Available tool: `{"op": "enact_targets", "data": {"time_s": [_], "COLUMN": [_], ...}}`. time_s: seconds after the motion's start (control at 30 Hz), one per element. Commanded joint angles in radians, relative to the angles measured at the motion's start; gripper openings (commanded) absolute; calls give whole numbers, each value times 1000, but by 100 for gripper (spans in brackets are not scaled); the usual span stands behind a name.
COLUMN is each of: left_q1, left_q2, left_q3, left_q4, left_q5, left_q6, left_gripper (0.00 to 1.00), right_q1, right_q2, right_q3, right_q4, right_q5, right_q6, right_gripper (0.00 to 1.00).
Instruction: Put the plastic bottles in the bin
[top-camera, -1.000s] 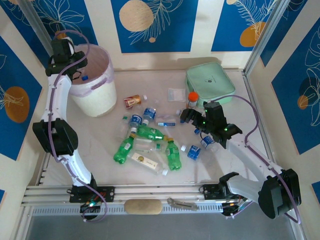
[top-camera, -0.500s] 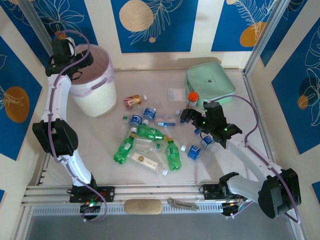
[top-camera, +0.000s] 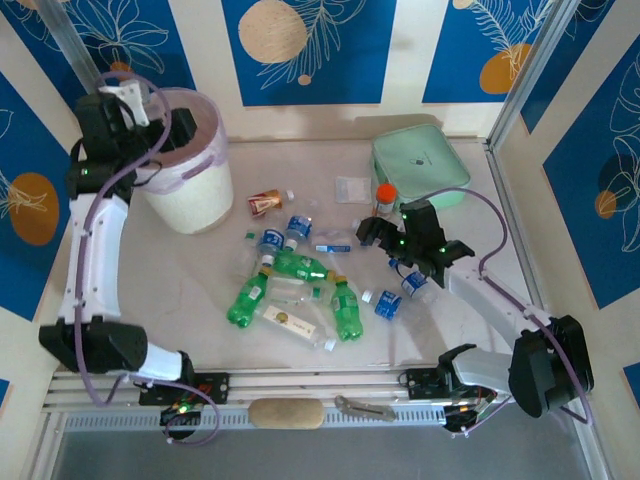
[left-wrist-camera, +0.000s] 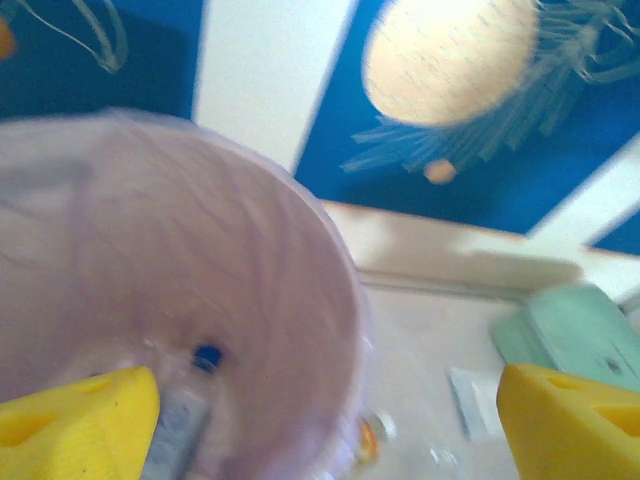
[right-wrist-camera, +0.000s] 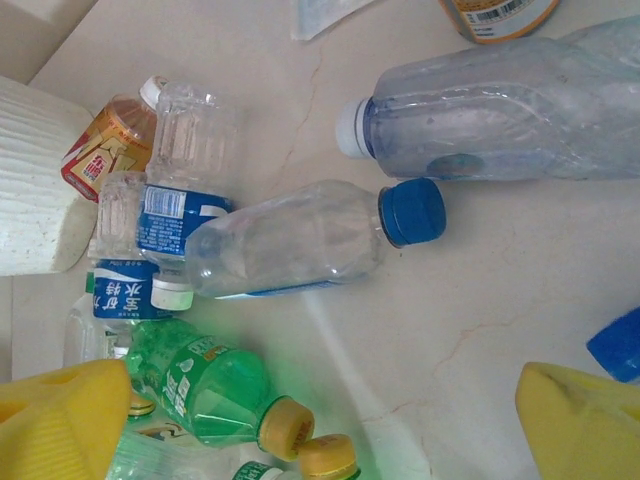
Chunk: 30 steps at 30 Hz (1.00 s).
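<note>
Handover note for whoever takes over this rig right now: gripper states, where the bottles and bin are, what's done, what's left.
Left gripper: open, empty, over the round white bucket lined with a lilac bag.
Right gripper: open, empty, over a clear blue-capped plastic bottle on the table.
Done: at least one blue-capped bottle lies in the bucket.
To do: the green, clear and red-brown crushed plastic bottles scattered mid-table.
</note>
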Motion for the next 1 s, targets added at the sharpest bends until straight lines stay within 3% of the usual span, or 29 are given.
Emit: {"op": "enact_targets", "data": {"time_s": [0.0, 0.27, 0.47, 0.97], "left_q1": [-49, -225, -350, -446], "left_q2": [-88, -270, -301, -246], "left_q3": [-124, -450, -675, -925], "left_q4": [-15, -118, -175, -124], "left_q5": [107, 73, -3, -76], "left_q6": [-18, -56, -89, -114], "left_gripper": [86, 84, 84, 75], "right_q1": [-3, 4, 28, 58], "right_q2": [32, 119, 142, 216], "right_q3": [55, 119, 149, 205], "right_q4": [12, 20, 5, -14], "right_q5": [-36, -73, -44, -38], "right_q6": [-15, -1, 5, 16], "right_gripper": [99, 99, 99, 99]}}
